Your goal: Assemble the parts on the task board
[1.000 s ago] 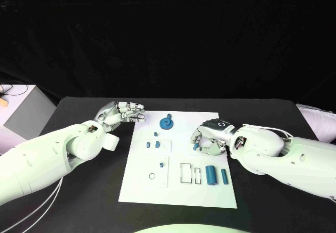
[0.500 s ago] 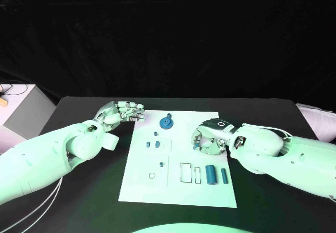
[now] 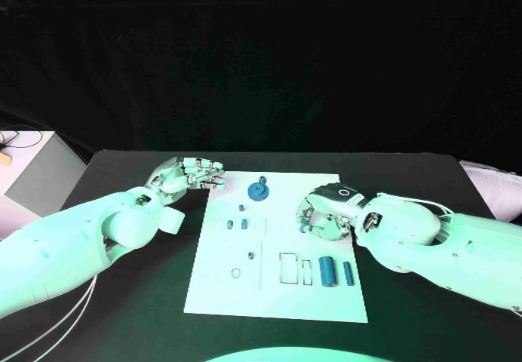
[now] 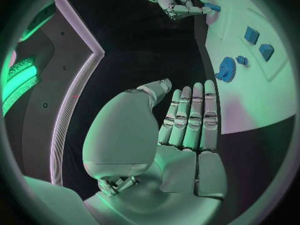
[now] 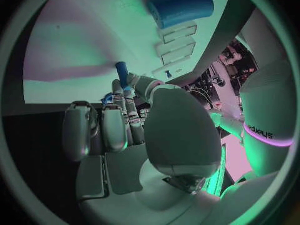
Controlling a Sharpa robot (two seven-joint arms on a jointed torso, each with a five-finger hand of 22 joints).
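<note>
While held, small blue peg [image 5: 122,71]: pinched between the thumb and fingertips of the right hand [image 3: 324,214], just above the right-hand side of the task board [image 3: 218,290]; the left wrist view shows the same peg [image 4: 211,6] in that hand.
Task board: white plate lying flat in the middle of the black table [image 3: 130,317].
Blue gear [image 3: 259,190]: round toothed part near the board's far edge, between the two hands, touched by neither.
Two small blue blocks [image 3: 238,224]: side by side on the board, nearer than the gear.
Large blue cylinder [image 3: 327,271]: lying on the near right part of the board, with a thinner blue pin [image 3: 349,273] just beside it on the right.
Rectangular slots [image 3: 288,268]: outlined recesses just left of the large cylinder.
Right hand: closed on the peg, fingers curled downward over the board's right edge.
Left hand [image 3: 191,174]: fingers held out nearly straight with nothing in them, hovering over the table just off the board's far left corner, well apart from the parts.
</note>
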